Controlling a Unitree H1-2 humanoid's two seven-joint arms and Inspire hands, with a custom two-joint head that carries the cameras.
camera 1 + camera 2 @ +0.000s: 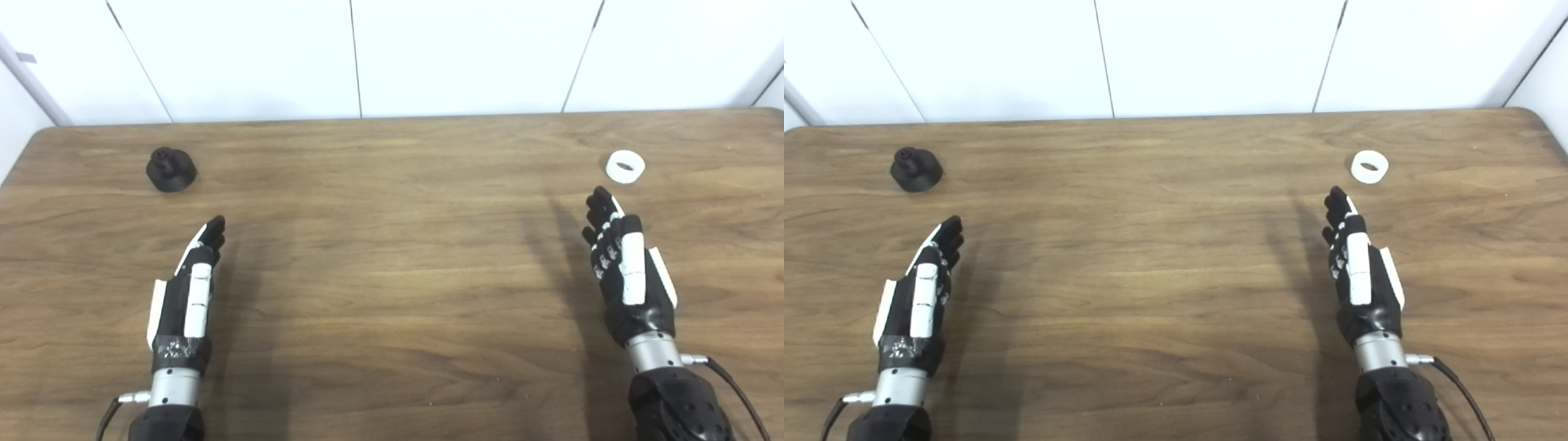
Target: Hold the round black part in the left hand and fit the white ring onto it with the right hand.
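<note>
Hands empty on a wooden table (392, 275), fingers extended. The left hand (187, 291) lies short of the round black part (171, 169) at far left. The right hand (625, 269) points toward the white ring (625, 166), just beyond its fingertips. Risks: fingertips nudging the light ring so it slides or rolls away, or the black part tipping in a loose grasp.

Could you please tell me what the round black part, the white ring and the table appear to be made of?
Round black part: probably matte plastic, dull and without glints.
White ring: likely plastic too, smooth, evenly white, thick-walled.
Table: wood or a wood-look laminate, brown with visible grain and a soft sheen; which one cannot be told.
</note>
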